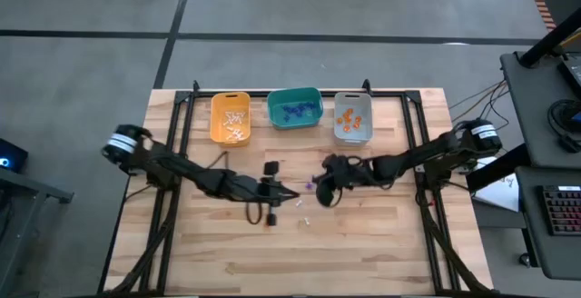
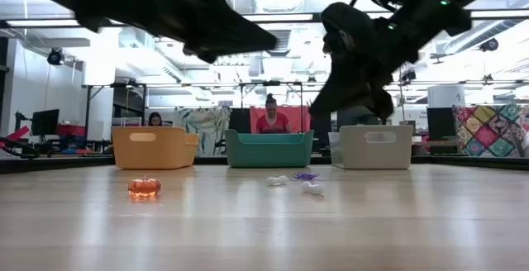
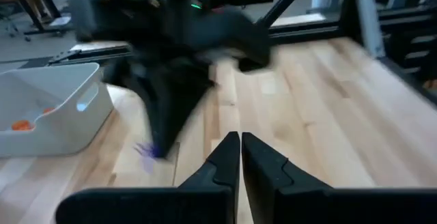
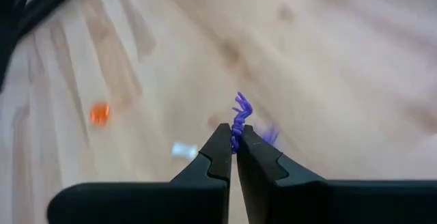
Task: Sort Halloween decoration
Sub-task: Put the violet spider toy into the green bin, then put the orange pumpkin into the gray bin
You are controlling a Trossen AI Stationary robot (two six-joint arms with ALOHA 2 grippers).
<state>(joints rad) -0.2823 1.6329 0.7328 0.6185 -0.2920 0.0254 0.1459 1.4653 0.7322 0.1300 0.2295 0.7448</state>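
My right tool (image 4: 233,144) is pinched on a small purple spider-shaped plastic trinket (image 4: 240,113), held near the middle of the light wooden slatted bench (image 1: 381,243); in the low view the right tool (image 2: 376,106) hangs above the bench surface. My left tool (image 3: 240,144) has its fingers pressed together, holding nothing, over the middle of the bench just left of the right tool (image 1: 320,192).

Loose on the bench near the middle: an orange translucent pumpkin trinket (image 2: 144,187), two small white trinkets (image 2: 278,180) (image 2: 312,188), and a second purple spider trinket (image 2: 306,175) lying on the wood.

Along the far edge of the bench stand three plastic bins in a row:
- Yellow-orange rectangular plastic bin (image 1: 231,117), toward the far left, with white trinkets inside.
- Teal rectangular plastic bin (image 1: 294,107), in the middle, with purple-blue trinkets inside.
- Light grey rectangular plastic bin (image 1: 353,116), toward the far right, with orange trinkets inside.


No readable brand, label or writing on bins, trinkets or bench.

Beyond the far edge, two people (image 2: 270,116) sit in the room; a patchwork quilt (image 2: 491,130) shows at the right.
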